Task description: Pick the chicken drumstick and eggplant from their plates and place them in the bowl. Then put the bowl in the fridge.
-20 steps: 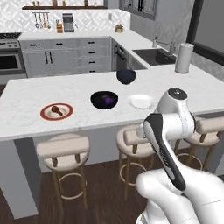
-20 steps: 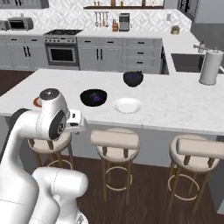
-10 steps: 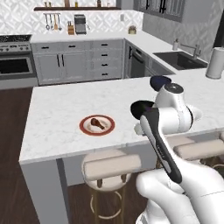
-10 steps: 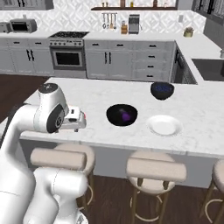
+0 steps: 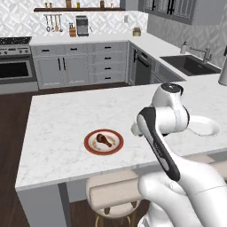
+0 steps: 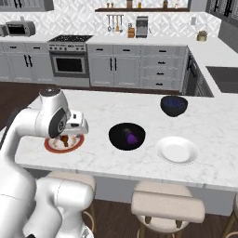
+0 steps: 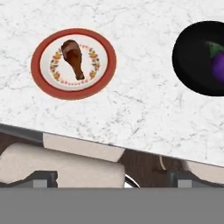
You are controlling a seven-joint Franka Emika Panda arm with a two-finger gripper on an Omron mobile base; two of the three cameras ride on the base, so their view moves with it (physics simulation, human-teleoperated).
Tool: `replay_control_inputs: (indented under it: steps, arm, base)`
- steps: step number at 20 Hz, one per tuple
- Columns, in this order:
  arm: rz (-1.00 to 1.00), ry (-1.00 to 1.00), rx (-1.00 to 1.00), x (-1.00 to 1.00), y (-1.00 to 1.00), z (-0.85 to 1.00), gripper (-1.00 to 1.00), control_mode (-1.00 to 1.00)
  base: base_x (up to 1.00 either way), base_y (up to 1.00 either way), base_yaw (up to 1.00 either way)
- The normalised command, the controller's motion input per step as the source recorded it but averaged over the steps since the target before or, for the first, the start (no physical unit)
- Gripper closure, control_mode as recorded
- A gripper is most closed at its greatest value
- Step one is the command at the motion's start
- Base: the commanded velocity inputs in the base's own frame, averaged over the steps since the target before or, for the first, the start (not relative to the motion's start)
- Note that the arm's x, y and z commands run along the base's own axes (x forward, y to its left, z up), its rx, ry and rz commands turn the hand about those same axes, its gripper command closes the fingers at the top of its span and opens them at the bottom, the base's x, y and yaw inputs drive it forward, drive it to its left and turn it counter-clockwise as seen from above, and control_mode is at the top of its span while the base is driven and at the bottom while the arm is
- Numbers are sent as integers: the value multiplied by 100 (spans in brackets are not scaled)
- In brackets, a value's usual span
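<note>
I hold the hand above the near edge of the white marble worktop (image 7: 144, 109), camera looking down, with the gripper (image 7: 112, 178) fully open and carrying nothing; its two dark tips sit at the bottom of the hand view over the padded stools.

The small brown-orange roasted chicken drumstick (image 7: 74, 58) lies on the round plate with the red-brown rim and cream centre (image 7: 43, 85), at about 11 o'clock in the hand view. Its thick meaty end points toward 11 o'clock and its thin bone end toward 5 o'clock. It rests flat near the plate's centre, apart from the rim, which leaves room for the tips on both sides.

The wide glossy black round bowl (image 7: 188, 65) sits at 2 o'clock in the hand view, well apart from that plate. The small dark purple glossy eggplant (image 7: 217, 65) already lies inside it, so I judge that half of the loading step is done. In the right base view the plain white plate (image 6: 177, 149) stands bare just beside the bowl at its 4 o'clock, and a smaller dark blue bowl (image 6: 174, 104) stands behind.

Next, I judge, the hand must travel toward 11 o'clock, descend, and close across the drumstick's meaty end. The rounded meat may roll if gripped off-centre.
</note>
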Motion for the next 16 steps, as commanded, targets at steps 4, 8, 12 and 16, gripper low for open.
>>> replay_control_inputs:
  steps: [4,8,12,16]
  arm:
    - [11,1,0,66,90,-5,-100,-100]
    - [6,3,0,73,73,-31,-100,-100]
    - [0,2,-6,86,55,-61,-100,-100]
    - [2,7,0,70,24,-66,-100,-100]
  base:
    - [0,0,0]
    - [0,0,0]
    - [0,0,0]
    - [0,0,0]
